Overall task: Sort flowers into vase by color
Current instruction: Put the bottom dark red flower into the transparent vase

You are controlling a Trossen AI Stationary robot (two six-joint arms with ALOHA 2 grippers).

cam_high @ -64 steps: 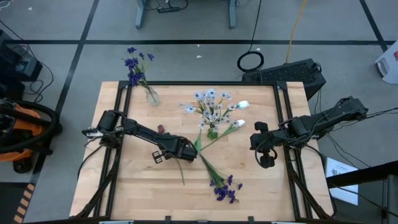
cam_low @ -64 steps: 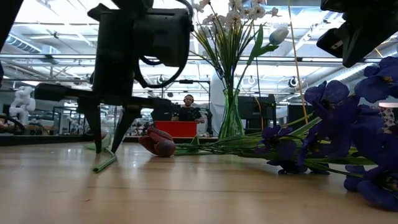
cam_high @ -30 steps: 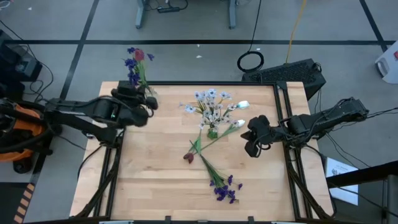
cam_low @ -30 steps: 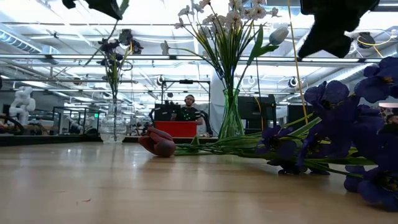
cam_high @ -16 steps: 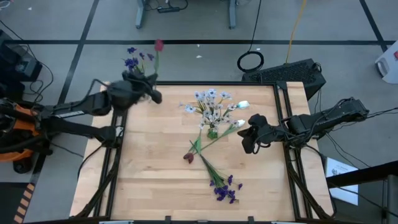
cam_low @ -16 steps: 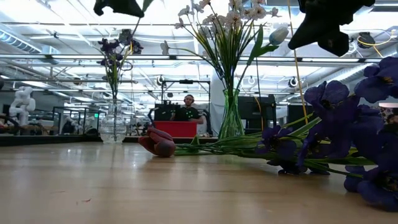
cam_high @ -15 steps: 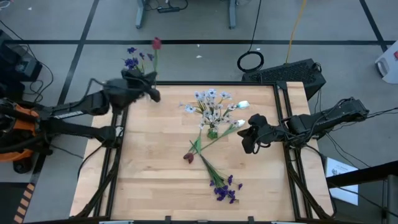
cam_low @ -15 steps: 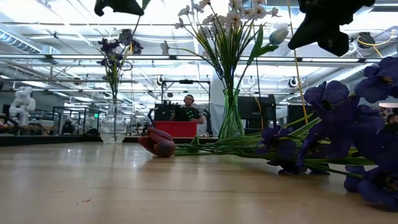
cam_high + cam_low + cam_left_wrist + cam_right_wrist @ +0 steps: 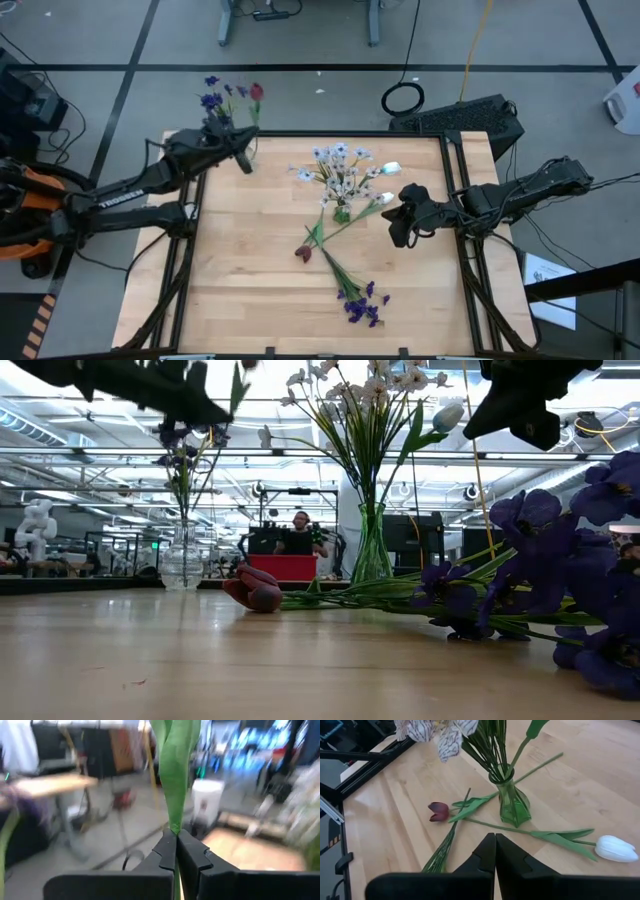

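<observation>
From above we see the left gripper (image 9: 243, 160) at the far left corner of the table (image 9: 250, 290), its fingers pinched together on the green stem of a dark red tulip (image 9: 256, 92), whose bud stands over the floor just past the table's edge, close beside the purple-blue flowers (image 9: 212, 100) that rise from the small clear vase (image 9: 243, 152) there. Near the table's middle we find the green vase (image 9: 341, 212) full of pale white-lilac flowers (image 9: 338, 170), with a white tulip (image 9: 385, 197) lying on the wood just to its right, and the right gripper (image 9: 396, 230) hovering close by that bud, its fingers together and holding nothing. Another dark red tulip (image 9: 302, 253) lies nearer the front, and a purple-blue spray (image 9: 360, 303) lies nearer still. From table level we see the clear vase (image 9: 181, 565) at the left with its purple blooms, the left arm dark above it, the green vase (image 9: 372, 550) in the middle, the lying red tulip (image 9: 253, 590) before it and the purple-blue spray (image 9: 570, 580) large at the right; a person (image 9: 298, 538) sits far behind. Through the left wrist camera we see the two fingers (image 9: 192, 857) clamped on the green stem (image 9: 175, 775), the room beyond blurred. Through the right wrist camera we see the closed fingers (image 9: 502, 852) empty above the wood, with the green vase (image 9: 512, 806), the red tulip (image 9: 439, 811) and the white tulip (image 9: 615, 848) lying ahead of them.
</observation>
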